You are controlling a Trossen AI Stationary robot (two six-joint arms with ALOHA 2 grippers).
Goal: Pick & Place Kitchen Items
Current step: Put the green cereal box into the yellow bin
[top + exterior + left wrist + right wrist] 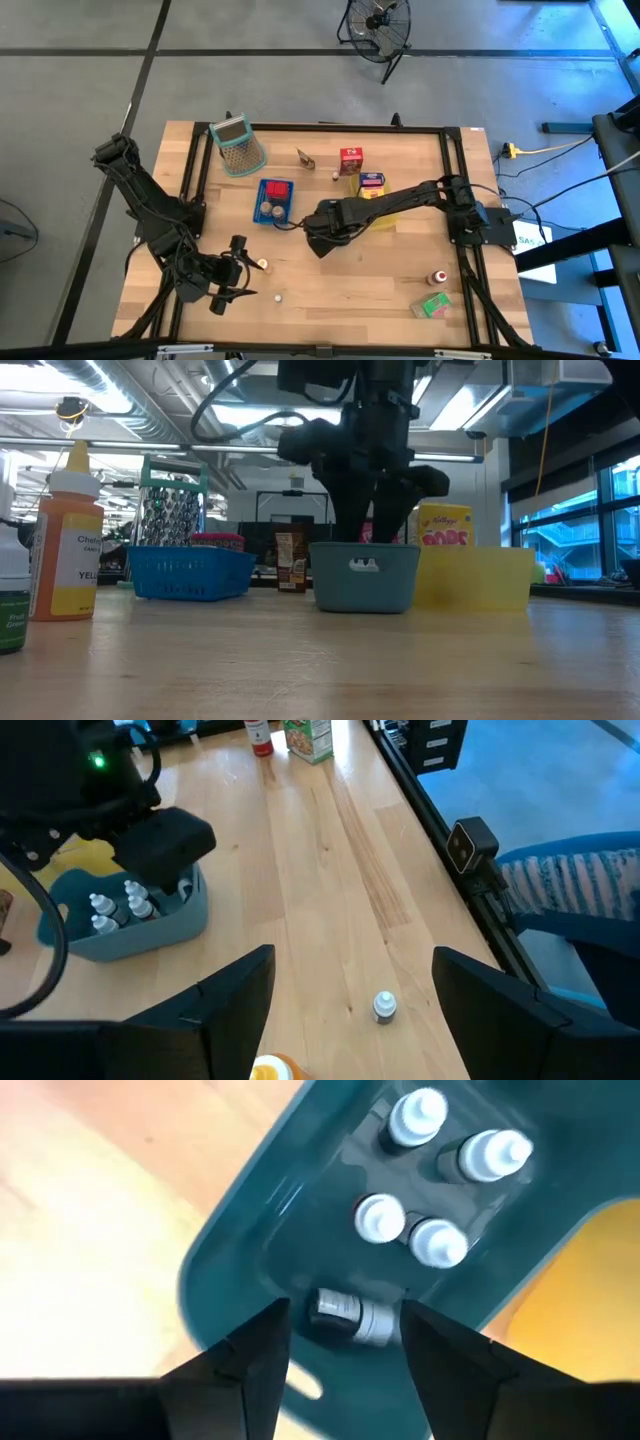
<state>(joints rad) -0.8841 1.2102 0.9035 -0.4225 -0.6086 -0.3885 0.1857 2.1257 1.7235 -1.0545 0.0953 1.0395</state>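
Observation:
My right gripper (pixel 345 1312) points down, open, inside the grey-blue tray (pixel 250 1250) at the table's middle. A small white-capped bottle (pixel 352 1320) lies on its side on the tray floor between the fingers, apart from both. Several more white-capped bottles (pixel 420 1115) stand upright in the tray. My left gripper (pixel 352 970) hovers open over the near left of the table, above a loose white-capped bottle (pixel 384 1007) that stands on the wood. A red-capped bottle (pixel 437 277) and a green carton (pixel 433 305) sit near the right front.
The blue tray (pixel 275 200) holds a red item and round pieces. The grater (pixel 238 145) stands at the far left. A red carton (pixel 350 160) and a blue-purple carton (pixel 372 183) are by the yellow tray (pixel 480 578). A yellow squeeze bottle (pixel 68 540) stands near my left gripper.

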